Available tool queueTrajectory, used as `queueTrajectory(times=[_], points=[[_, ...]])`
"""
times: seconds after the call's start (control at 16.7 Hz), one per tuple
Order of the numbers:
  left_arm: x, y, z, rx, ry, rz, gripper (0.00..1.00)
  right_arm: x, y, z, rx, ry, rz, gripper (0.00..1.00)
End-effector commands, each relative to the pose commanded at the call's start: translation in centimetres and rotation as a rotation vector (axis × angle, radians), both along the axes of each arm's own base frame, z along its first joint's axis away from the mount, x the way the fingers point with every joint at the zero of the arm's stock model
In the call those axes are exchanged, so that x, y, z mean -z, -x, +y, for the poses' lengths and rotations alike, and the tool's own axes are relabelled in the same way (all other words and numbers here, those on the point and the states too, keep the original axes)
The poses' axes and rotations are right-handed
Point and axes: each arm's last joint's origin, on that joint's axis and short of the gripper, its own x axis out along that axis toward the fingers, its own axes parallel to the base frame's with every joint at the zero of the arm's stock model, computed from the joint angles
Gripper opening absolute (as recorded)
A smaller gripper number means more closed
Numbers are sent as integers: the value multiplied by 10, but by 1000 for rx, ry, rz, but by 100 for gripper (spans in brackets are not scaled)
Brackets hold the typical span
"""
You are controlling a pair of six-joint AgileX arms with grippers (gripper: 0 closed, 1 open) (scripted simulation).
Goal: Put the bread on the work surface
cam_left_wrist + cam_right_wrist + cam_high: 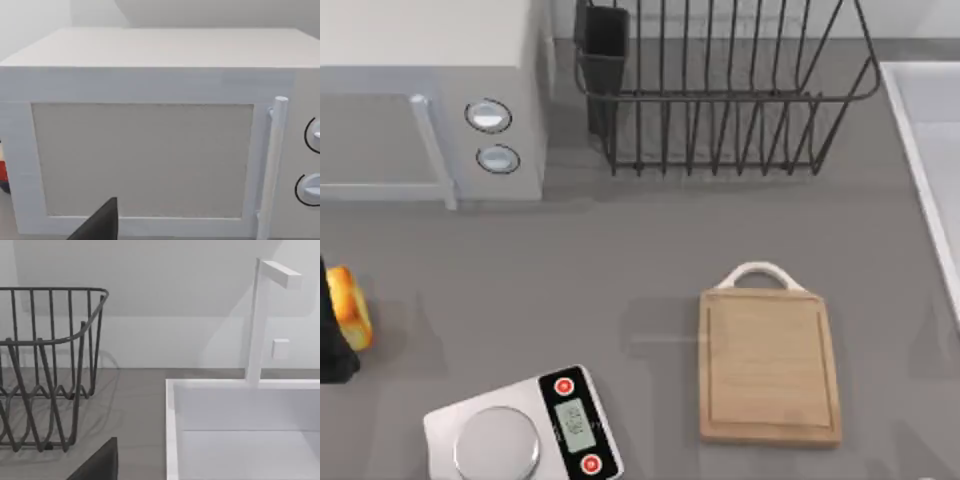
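A: So, where is the bread (347,307) sitting?
B: At the worktop's left edge, against the left end effector (332,345); grip unclear. The work surface (769,367) is lying well right.

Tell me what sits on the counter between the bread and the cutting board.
In the top view, the digital scale sits between the bread at the left edge and the cutting board, nearer the front edge. The rest is bare grey counter.
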Motion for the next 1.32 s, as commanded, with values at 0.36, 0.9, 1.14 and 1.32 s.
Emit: queueTrajectory(times=[0.36, 0.9, 1.14, 1.32], points=[[-17, -2, 1, -4, -95, 87, 100, 0, 0, 0, 0, 0, 0, 100], [-64, -75, 6, 232, -588, 785, 100, 0, 0, 0, 0, 0, 0, 100], [-57, -129, 10, 483, -764, 1090, 100, 0, 0, 0, 0, 0, 0, 100], [-47, -165, 14, 673, -852, 1234, 100, 0, 0, 0, 0, 0, 0, 100]])
